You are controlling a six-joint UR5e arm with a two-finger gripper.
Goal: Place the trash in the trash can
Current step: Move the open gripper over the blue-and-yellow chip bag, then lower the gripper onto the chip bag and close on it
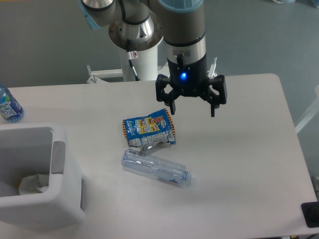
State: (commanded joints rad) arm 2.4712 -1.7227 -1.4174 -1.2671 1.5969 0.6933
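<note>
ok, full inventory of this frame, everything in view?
snack wrapper: one, blue with orange-yellow print, crumpled, table centre
crushed bottle: one, clear plastic, lying just in front of the wrapper
trash can: one, white with grey rim strip, near left corner, something white and crumpled inside
water bottle: one, blue label, far left edge
table: one, white
arm: one, grey and silver
pincer: one, black, open, hanging above the table right of the wrapper

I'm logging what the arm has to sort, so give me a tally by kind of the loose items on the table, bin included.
Snack wrappers: 1, blue wrapper
Crushed clear bottles: 1, crushed bottle
Labelled water bottles: 1, water bottle at the left edge
Bins: 1, white trash can
Total: 4
</note>
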